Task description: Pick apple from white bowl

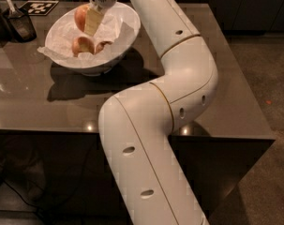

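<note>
The white bowl [124, 42], lined with crumpled white paper, stands at the far left of the dark table. My gripper [87, 22] hangs over the bowl's far side, shut on the red-orange apple [80, 16], which it holds just above the bowl's inside. One pale finger [93, 21] covers the apple's right side; the other finger is hidden behind it. Two paler fruits [83, 45] lie in the bottom of the bowl, below the apple. My white arm bends across the middle of the view.
A small dark container with a utensil [19, 24] stands left of the bowl. A black-and-white marker card [38, 7] lies behind it. The brown table [226, 78] ends at a front edge near my arm and at a right edge above the floor.
</note>
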Robot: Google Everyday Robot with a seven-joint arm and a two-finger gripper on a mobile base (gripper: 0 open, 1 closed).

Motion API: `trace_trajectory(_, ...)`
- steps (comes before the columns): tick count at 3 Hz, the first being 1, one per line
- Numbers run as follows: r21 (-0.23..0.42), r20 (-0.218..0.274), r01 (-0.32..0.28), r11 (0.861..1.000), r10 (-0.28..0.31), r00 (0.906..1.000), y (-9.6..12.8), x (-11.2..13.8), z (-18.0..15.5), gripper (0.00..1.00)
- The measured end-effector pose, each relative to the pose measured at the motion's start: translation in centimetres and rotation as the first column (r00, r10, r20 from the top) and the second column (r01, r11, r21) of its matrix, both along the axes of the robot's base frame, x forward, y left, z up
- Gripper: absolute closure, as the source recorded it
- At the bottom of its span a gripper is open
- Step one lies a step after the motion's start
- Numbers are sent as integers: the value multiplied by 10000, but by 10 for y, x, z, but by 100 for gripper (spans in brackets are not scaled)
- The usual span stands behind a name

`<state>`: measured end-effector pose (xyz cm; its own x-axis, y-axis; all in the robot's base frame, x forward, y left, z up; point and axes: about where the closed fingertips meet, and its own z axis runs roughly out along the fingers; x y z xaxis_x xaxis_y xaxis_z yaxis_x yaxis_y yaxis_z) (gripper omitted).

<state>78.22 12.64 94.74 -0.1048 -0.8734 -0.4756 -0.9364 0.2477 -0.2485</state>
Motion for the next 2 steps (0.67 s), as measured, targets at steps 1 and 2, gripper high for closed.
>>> trace_trajectory(1, -5, 1161, 1, 10000, -1, 9932, 5, 1, 45, 100)
trace_trajectory(2, -7, 1835, 55, 10000, -53, 9830, 9, -8, 80, 100)
